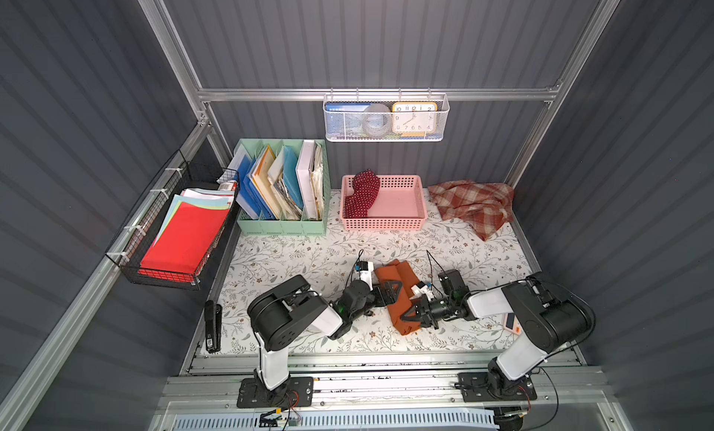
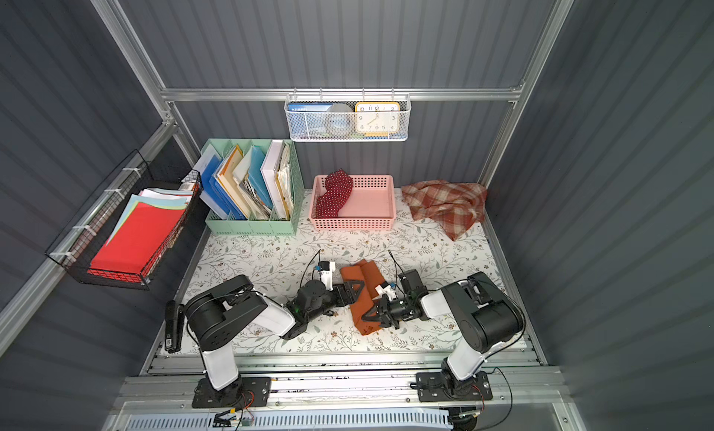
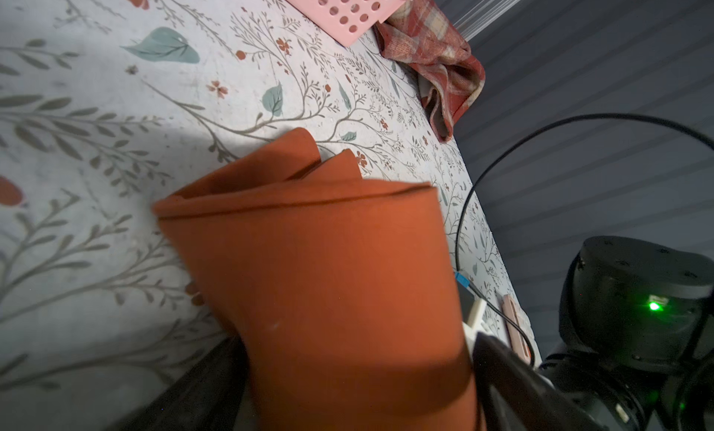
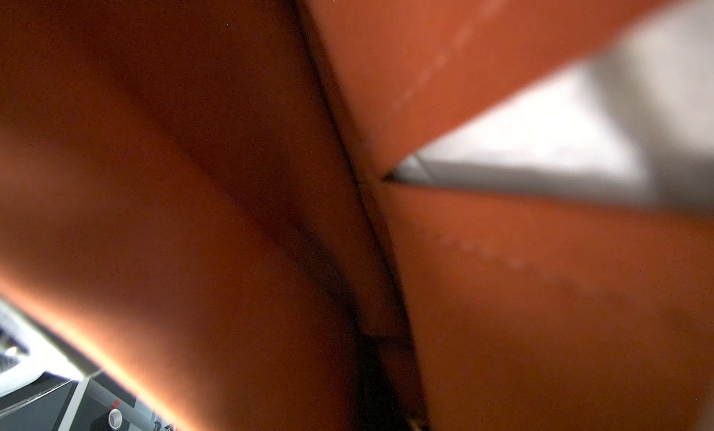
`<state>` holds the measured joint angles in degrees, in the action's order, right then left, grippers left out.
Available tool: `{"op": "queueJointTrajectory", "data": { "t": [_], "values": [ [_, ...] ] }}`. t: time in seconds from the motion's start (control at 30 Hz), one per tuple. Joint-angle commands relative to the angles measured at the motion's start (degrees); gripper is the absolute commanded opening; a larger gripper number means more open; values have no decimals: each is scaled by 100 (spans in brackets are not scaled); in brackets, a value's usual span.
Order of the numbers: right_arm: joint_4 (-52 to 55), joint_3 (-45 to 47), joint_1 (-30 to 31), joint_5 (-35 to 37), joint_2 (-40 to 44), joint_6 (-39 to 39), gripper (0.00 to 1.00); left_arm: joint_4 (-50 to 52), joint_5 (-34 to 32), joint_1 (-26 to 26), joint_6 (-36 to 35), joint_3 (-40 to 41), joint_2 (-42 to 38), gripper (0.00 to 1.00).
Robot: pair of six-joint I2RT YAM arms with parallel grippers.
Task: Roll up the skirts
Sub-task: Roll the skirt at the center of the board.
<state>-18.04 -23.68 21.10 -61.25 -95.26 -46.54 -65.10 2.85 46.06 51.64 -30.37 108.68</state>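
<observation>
Left end effector hangs released, fingers spread astride the folded rust-orange skirt near the front edge; right end effector is clenched on its near end; I see bare floral tabletop between it and the pink basket holding the polka-dot skirt; plaid skirt lies crumpled in the far right corner against the ribbed grey wall.
</observation>
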Motion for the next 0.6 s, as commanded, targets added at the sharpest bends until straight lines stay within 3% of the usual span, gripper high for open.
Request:
{"op": "queueJointTrajectory", "data": {
  "t": [0.0, 0.13, 0.3, 0.43, 0.47, 0.57],
  "values": [
    [446, 83, -30, 880, -230, 75, 0, -330, 206, -272, -12, 12, 293, 87],
    [413, 57, -27, 858, -305, 58, 0, -427, 467, -429, -153, -244, 568, 76],
    [573, 48, -27, 970, -303, 140, 0, -1174, 715, -480, 16, -487, 960, 32],
    [954, 31, -30, 1195, -79, 326, 0, -1093, 681, -536, -66, -510, 853, 4],
    [1026, 30, -28, 1231, -19, 354, 2, -1044, 665, -537, -98, -497, 796, 0],
    [1467, -4, -20, 1504, 222, 544, 14, -687, 446, -537, -129, -326, 461, 0]
  ]
}}
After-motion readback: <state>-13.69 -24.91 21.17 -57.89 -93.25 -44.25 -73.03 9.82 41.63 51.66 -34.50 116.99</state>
